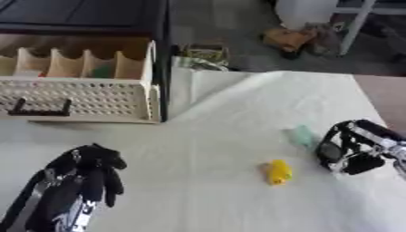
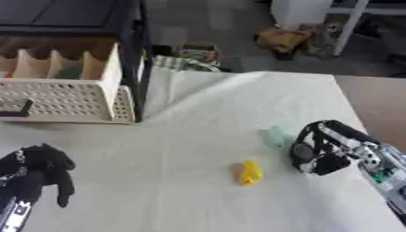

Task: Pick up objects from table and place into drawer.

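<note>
Drawer (image 1: 95, 97), upper left: open, perforated front, dividers inside. Yellow object (image 1: 278, 171), lower centre-right on the white cloth (image 1: 222, 136), open room all round. Pale green object (image 1: 302, 135) just beside my right hand (image 1: 349, 147), fingers curled, holding nothing. Left hand (image 1: 91, 174), lower left: fingers drooping, relaxed.

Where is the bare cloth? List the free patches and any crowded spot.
Free: the wide stretch between the drawer and the yellow object, and the far cloth beyond the green object. Crowded: around the right hand, next to both objects. The left hand fills the near-left corner.
</note>
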`<act>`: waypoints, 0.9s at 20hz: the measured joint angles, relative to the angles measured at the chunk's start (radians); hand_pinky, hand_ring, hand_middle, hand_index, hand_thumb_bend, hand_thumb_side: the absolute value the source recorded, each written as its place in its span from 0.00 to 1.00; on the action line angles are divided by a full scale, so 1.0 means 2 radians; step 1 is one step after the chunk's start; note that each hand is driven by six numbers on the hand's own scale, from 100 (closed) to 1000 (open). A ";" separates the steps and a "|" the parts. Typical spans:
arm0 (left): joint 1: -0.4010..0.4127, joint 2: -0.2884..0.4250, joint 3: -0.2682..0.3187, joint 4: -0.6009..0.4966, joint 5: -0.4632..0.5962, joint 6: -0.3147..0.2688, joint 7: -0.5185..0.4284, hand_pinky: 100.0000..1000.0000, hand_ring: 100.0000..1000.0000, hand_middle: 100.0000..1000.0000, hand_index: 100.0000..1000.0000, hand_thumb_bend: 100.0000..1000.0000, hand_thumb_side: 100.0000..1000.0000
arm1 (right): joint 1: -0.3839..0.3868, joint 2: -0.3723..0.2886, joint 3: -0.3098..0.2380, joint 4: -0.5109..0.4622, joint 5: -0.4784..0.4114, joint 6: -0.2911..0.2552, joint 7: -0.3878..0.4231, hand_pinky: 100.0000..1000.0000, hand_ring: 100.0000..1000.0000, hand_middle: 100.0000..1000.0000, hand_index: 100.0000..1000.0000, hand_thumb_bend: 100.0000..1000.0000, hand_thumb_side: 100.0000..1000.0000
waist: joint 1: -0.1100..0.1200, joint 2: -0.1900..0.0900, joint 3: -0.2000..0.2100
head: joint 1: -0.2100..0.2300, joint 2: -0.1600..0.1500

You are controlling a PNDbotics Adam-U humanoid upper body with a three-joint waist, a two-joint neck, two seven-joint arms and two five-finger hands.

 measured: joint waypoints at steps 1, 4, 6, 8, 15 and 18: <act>0.000 0.000 0.000 0.000 0.000 0.000 0.000 0.19 0.37 0.52 0.70 0.00 0.38 | 0.000 0.000 0.000 -0.002 -0.002 0.001 -0.001 0.26 0.44 0.05 0.55 0.38 0.07 | 0.000 0.000 0.000 | 0.000 0.000; 0.000 0.000 0.000 0.000 0.000 0.000 0.000 0.19 0.37 0.52 0.70 0.00 0.39 | 0.003 0.000 0.000 -0.009 -0.004 0.005 -0.003 0.26 0.43 0.04 0.55 0.38 0.07 | 0.000 0.000 -0.001 | 0.002 0.000; 0.000 0.000 0.000 0.000 0.000 0.000 0.000 0.19 0.37 0.52 0.70 0.00 0.39 | 0.004 0.000 -0.001 -0.014 -0.007 0.007 -0.005 0.25 0.43 0.03 0.55 0.38 0.07 | 0.000 0.000 -0.001 | 0.002 0.000; 0.000 0.000 0.000 0.000 0.000 0.000 0.000 0.19 0.37 0.52 0.70 0.00 0.39 | 0.004 0.000 -0.002 -0.021 -0.010 0.009 -0.005 0.25 0.43 0.02 0.55 0.38 0.08 | 0.000 0.000 -0.003 | 0.003 0.000; 0.000 0.000 0.000 0.000 0.001 0.002 -0.001 0.18 0.37 0.52 0.70 0.00 0.39 | 0.005 -0.004 -0.003 -0.035 -0.015 0.014 -0.006 0.31 0.45 0.10 0.63 0.43 0.16 | -0.001 0.000 -0.003 | 0.003 -0.004; 0.000 0.000 0.000 0.000 0.001 0.002 -0.002 0.18 0.37 0.52 0.70 0.00 0.38 | 0.005 -0.004 -0.003 -0.035 -0.005 0.013 0.002 0.34 0.48 0.19 0.71 0.45 0.21 | -0.001 0.000 -0.003 | 0.003 -0.004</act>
